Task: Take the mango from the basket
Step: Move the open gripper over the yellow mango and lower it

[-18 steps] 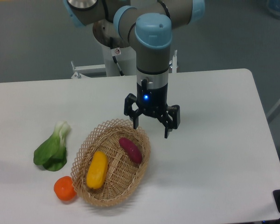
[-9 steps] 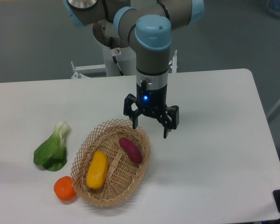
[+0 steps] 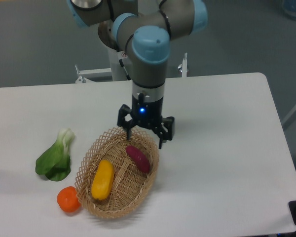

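Observation:
The mango (image 3: 102, 179) is a smooth yellow-orange oval lying in the left part of the tan wicker basket (image 3: 89, 158). A dark reddish-purple sweet potato (image 3: 138, 158) lies in the basket's right part. My gripper (image 3: 144, 137) is open and empty. It hangs over the basket's far right rim, just above the sweet potato's upper end and up and to the right of the mango.
A green bok choy (image 3: 55, 157) lies on the white table left of the basket. A round orange fruit (image 3: 68, 200) sits at the basket's front left. The table's right edge (image 3: 281, 148) is far from the basket.
My gripper has moved left, from beside the basket's right rim to over the rim. It has stayed open. The produce has not moved.

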